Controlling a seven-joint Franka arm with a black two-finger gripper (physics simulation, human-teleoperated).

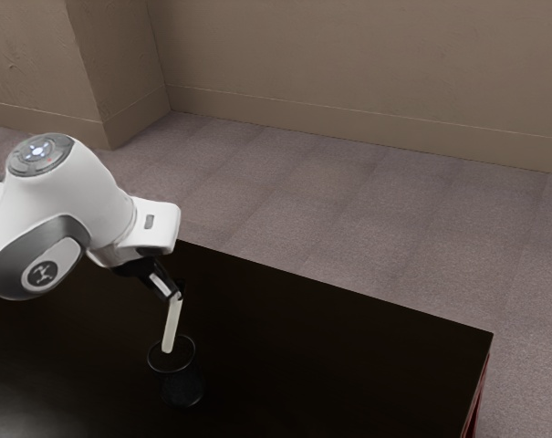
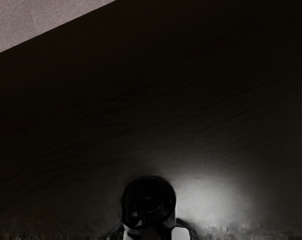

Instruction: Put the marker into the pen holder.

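Near the middle of the exterior view's left half, my gripper (image 1: 174, 294) points down and is shut on the upper end of the white marker (image 1: 171, 327). The marker hangs nearly upright, tilted slightly. Its lower end overlaps the mouth of the black pen holder (image 1: 184, 391); whether that end is inside or just above the rim, I cannot tell. The pen holder stands upright below my gripper. In the wrist view, the round opening of the pen holder (image 2: 149, 200) faces the camera, with pale blurred shapes at its near side.
The dark table (image 1: 321, 338) extends toward the exterior view's right, ending at a corner. Grey carpet (image 1: 348, 219) and a beige wall (image 1: 348, 64) lie beyond it. A bright reflection lies on the tabletop (image 2: 208, 195) beside the holder.
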